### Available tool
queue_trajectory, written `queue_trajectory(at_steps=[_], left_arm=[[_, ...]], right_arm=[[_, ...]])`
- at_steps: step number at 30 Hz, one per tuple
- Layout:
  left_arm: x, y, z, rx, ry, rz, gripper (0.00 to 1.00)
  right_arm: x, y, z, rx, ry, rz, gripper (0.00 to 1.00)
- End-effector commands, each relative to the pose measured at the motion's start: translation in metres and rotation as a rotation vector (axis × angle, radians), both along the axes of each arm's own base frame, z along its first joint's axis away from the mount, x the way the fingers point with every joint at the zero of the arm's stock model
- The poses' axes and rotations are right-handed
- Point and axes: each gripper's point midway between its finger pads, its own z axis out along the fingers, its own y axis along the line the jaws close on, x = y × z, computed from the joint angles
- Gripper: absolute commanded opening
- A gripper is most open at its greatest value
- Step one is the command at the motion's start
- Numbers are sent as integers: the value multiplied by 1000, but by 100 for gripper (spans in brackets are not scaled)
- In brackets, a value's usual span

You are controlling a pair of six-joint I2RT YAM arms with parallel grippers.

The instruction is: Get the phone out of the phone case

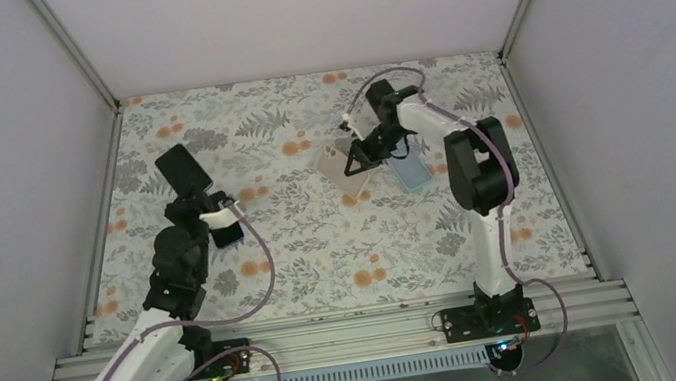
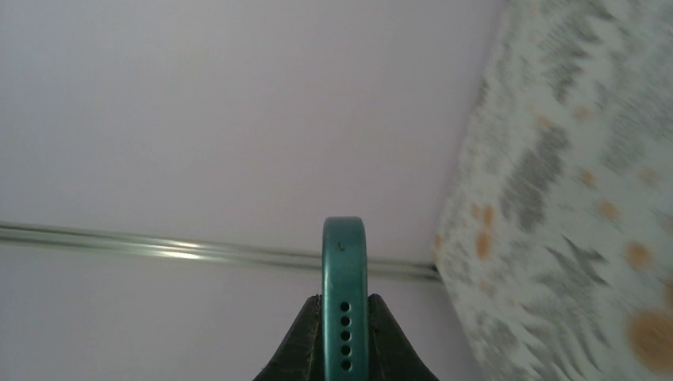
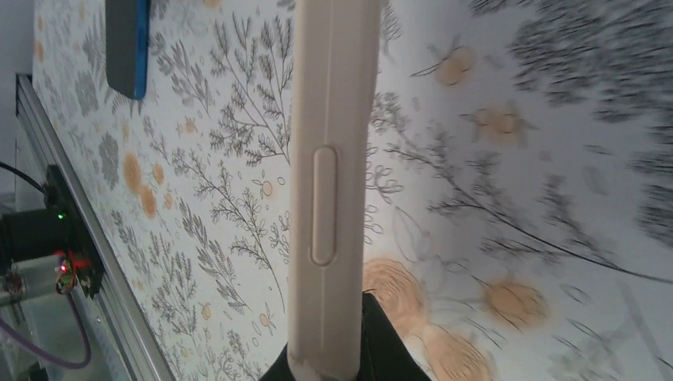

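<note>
Gripping both pieces: left fingers (image 2: 303, 346) clamp the teal phone (image 2: 344, 262) aloft, right fingers (image 3: 386, 349) clamp the beige case (image 3: 329, 159) over the surface (image 1: 323, 253), well apart. We judge extraction done; next, set both down.

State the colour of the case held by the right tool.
The case is cream, clearest in the right wrist view.

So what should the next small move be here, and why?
Probably lower the left gripper and set the teal phone on the table: it is clamped and held high, well apart from the beige case shut in the right gripper, so separation looks done.
</note>
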Motion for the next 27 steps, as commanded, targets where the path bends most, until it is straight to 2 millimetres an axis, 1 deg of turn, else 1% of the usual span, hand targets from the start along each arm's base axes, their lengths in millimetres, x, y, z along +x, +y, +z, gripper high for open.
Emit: queue_trajectory(at_steps=[1,3,8,12,18,23,25,27], left_arm=[[-9,14,-66,12,192,-11,2],[-15,21,-91,20,264,-20,2],[-28,34,-139,62,421,-67,2],[-35,49,-168,78,543,-81,2],[-33,71,-197,51,688,-31,2],[-35,77,-216,34,768,-10,3],[-39,76,-222,34,802,-16,10],[-41,75,-223,36,815,-22,20]], right_arm=[[-2,16,-11,-21,2,53,3],[-2,19,-18,-35,12,65,3],[-3,20,-21,-54,17,84,3],[-7,21,-18,-57,15,95,3],[-6,22,-16,-59,12,95,3],[-6,22,-17,-64,14,102,3],[-6,22,-19,-68,17,105,3],[-6,22,-20,-70,23,107,3]])
